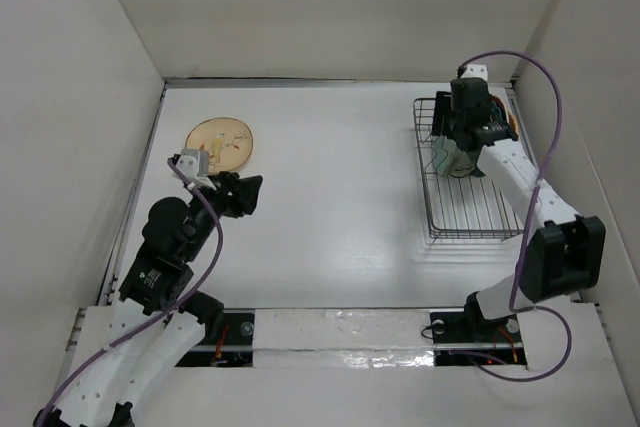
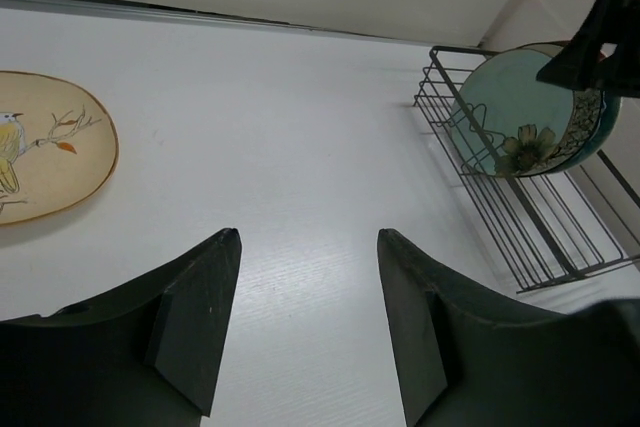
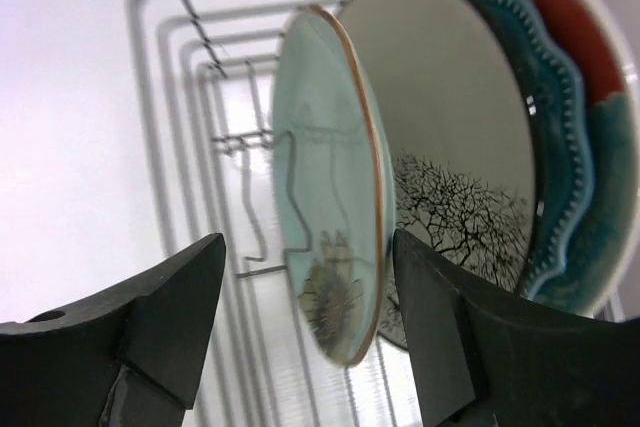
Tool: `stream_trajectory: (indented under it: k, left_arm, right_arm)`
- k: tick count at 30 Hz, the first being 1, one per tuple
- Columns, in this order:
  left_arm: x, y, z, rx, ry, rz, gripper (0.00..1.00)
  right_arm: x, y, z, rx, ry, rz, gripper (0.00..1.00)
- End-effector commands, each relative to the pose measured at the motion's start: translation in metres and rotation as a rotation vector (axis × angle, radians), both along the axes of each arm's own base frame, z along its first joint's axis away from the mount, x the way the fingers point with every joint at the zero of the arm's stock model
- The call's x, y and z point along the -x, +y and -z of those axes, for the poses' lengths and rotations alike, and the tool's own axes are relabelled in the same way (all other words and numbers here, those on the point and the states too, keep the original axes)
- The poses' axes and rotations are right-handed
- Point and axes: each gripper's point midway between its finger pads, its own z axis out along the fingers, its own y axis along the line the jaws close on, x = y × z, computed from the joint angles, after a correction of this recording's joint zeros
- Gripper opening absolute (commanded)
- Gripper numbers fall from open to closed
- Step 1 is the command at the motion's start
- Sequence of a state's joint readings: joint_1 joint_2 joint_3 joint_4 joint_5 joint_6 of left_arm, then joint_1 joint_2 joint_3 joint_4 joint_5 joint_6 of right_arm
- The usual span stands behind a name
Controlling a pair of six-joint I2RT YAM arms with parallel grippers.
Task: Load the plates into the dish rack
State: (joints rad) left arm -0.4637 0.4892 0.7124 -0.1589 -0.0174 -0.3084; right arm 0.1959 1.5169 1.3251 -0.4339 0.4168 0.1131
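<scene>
Top external view, our listing:
- Table, white.
- Dish rack, at its right side.
- Four plates upright at the rack's far end: pale green plate, tree-drawn plate, teal scalloped plate, orange plate.
- Tan plate, flat at far left, well apart from the rack.
- Right end effector, spread and empty above the green plate.
- Left end effector, spread and empty near the tan plate.

We judge the setting of the green plate in the rack the step in hand; next, the right end effector needs to draw clear.

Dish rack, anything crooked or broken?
Nothing stands out. The pale green plate, cream tree-drawing plate and teal scalloped plate stand on edge in the black wire rack; a tan bird plate lies flat outside.
</scene>
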Motion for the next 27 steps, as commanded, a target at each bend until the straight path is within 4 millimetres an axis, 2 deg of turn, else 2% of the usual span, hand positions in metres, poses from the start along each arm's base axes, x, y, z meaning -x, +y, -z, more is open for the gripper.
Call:
stream_trajectory:
  k: [1,2,3,4,5,7,8,9,10,11,12,13,14,16,17,18,19,20,21,22,23,24,25,26,27]
  left_arm:
    - [-0.008,0.002,-0.003,-0.003,-0.015,-0.027,0.52]
    - [-0.01,0.004,-0.003,0.001,-0.012,-0.035,0.5]
    - [-0.013,0.004,0.0,-0.002,0.001,-0.04,0.41]
    - [-0.015,0.006,0.001,-0.001,0.006,-0.049,0.37]
    - [-0.016,0.005,0.001,0.002,0.011,-0.05,0.33]
    - [-0.021,0.004,0.006,0.006,0.04,-0.062,0.24]
    - [-0.023,0.004,0.007,0.009,0.049,-0.067,0.2]
    - [-0.029,0.003,0.013,0.013,0.079,-0.081,0.11]
    - [-0.031,0.002,0.012,0.02,0.087,-0.087,0.07]
    - [-0.033,0.001,0.013,0.029,0.103,-0.089,0.02]
    - [-0.039,-0.003,0.015,0.054,0.135,-0.099,0.0]
    - [-0.042,-0.005,0.015,0.071,0.15,-0.102,0.0]
    - [-0.046,-0.007,0.013,0.096,0.153,-0.106,0.0]
    - [-0.06,-0.009,0.021,0.17,0.207,-0.162,0.0]
    - [-0.066,-0.007,0.021,0.198,0.216,-0.194,0.0]
    - [-0.075,-0.007,0.032,0.207,0.25,-0.227,0.01]
    - [-0.079,-0.007,0.037,0.228,0.267,-0.245,0.07]
    - [-0.085,-0.009,0.038,0.287,0.279,-0.266,0.12]
    - [-0.094,-0.009,0.046,0.3,0.286,-0.297,0.29]
    - [-0.098,-0.009,0.055,0.312,0.3,-0.317,0.37]
    - [-0.107,-0.008,0.066,0.352,0.328,-0.341,0.5]
    - [-0.112,-0.007,0.066,0.38,0.33,-0.342,0.54]
    - [-0.117,-0.004,0.075,0.398,0.347,-0.353,0.56]
    - [-0.127,0.009,0.075,0.439,0.329,-0.39,0.57]
    - [-0.134,0.017,0.087,0.466,0.358,-0.426,0.58]
  right_arm:
    - [0.004,0.025,-0.082,-0.099,-0.261,-0.025,0.74]
    - [0.01,0.037,-0.092,-0.114,-0.288,-0.057,0.74]
    - [0.013,0.045,-0.098,-0.127,-0.306,-0.069,0.74]
    - [0.014,0.054,-0.103,-0.138,-0.33,-0.087,0.75]
    - [0.018,0.074,-0.106,-0.151,-0.34,-0.137,0.74]
    - [0.022,0.093,-0.11,-0.173,-0.366,-0.173,0.74]
    - [0.025,0.104,-0.11,-0.179,-0.373,-0.198,0.69]
    - [0.033,0.126,-0.107,-0.185,-0.372,-0.256,0.66]
    - [0.036,0.138,-0.111,-0.201,-0.394,-0.282,0.61]
    - [0.041,0.15,-0.111,-0.216,-0.403,-0.312,0.33]
    - [0.052,0.174,-0.104,-0.234,-0.392,-0.384,0.19]
    - [0.057,0.188,-0.108,-0.26,-0.42,-0.419,0.07]
    - [0.062,0.2,-0.106,-0.277,-0.422,-0.453,0.0]
    - [0.08,0.233,-0.098,-0.352,-0.429,-0.56,0.0]
    - [0.087,0.243,-0.093,-0.372,-0.424,-0.593,0.0]
    - [0.092,0.251,-0.088,-0.394,-0.419,-0.613,0.0]
    - [0.1,0.261,-0.087,-0.419,-0.425,-0.639,0.0]
    - [0.105,0.264,-0.072,-0.419,-0.402,-0.654,0.0]
    - [0.108,0.265,-0.067,-0.431,-0.394,-0.661,0.0]
    - [0.112,0.269,-0.062,-0.44,-0.386,-0.671,0.0]
    - [0.119,0.27,-0.053,-0.437,-0.368,-0.684,0.03]
    - [0.12,0.268,-0.049,-0.436,-0.365,-0.681,0.04]
    - [0.121,0.266,-0.049,-0.44,-0.374,-0.68,0.06]
    - [0.123,0.264,-0.046,-0.44,-0.371,-0.679,0.12]
    - [0.127,0.26,-0.044,-0.439,-0.37,-0.679,0.16]
